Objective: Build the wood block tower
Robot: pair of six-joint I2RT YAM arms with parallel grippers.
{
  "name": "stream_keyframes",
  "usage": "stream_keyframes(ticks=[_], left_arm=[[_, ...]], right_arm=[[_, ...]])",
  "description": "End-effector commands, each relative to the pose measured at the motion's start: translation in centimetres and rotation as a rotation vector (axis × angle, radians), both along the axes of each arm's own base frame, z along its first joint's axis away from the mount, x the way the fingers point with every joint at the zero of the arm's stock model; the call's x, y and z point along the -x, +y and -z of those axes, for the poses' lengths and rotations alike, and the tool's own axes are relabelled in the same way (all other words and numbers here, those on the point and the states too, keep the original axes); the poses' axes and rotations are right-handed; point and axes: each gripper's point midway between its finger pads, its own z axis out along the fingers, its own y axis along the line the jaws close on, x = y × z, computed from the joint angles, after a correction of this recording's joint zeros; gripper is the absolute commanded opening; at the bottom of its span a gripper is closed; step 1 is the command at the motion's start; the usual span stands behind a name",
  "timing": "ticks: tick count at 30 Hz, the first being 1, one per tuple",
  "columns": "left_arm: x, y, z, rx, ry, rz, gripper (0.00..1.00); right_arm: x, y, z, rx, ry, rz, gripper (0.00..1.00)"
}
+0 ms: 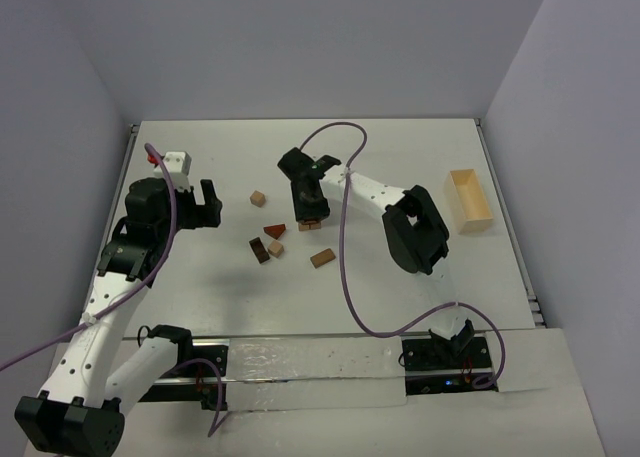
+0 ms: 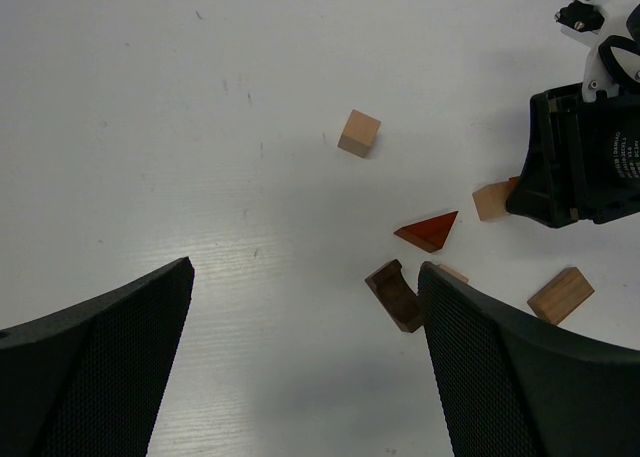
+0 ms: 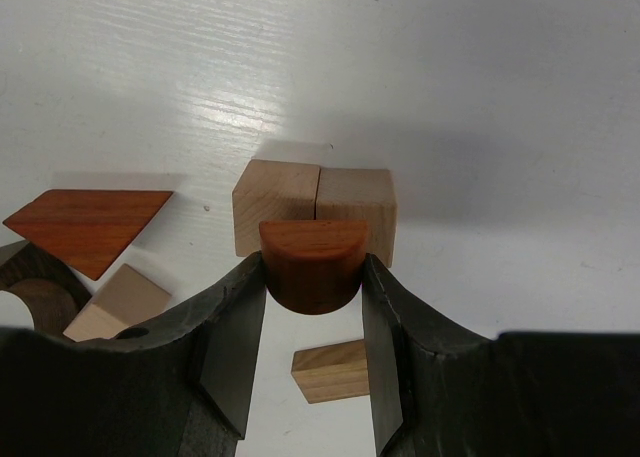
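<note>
The reddish half-round block sits between right fingers (over tan cubes).

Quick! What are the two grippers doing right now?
Left gripper: open, holding nothing.
Right gripper: closed on the reddish half-round block.

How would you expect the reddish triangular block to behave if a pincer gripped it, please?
The triangular block looks like rigid wood, so should not flex. Lying flat, it probably won't roll; its sloped sides might slip when squeezed.
</note>
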Motion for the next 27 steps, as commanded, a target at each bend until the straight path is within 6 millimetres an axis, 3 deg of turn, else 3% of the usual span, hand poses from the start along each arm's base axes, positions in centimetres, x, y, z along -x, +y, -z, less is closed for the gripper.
stream_keyframes(ticks=[1,4,27], left_arm=[[-0.35,-0.01,-1.29,0.025,-0.051,-0.004,0.99],[-0.32,0.04,-1.29,0.026,-0.051,-0.006,0.99],[-0.20,0.10,-1.30,0.035,-0.057,0.002,0.99]], right_arm=[[-0.84,0.52,-0.66,0.005,-0.036,0.005,0.26],[-0.87,0.55,-0.62,0.005,-0.036,0.005,0.33],[-1.09,0.85,-1.01,-0.007,-0.045,-0.004,0.62]])
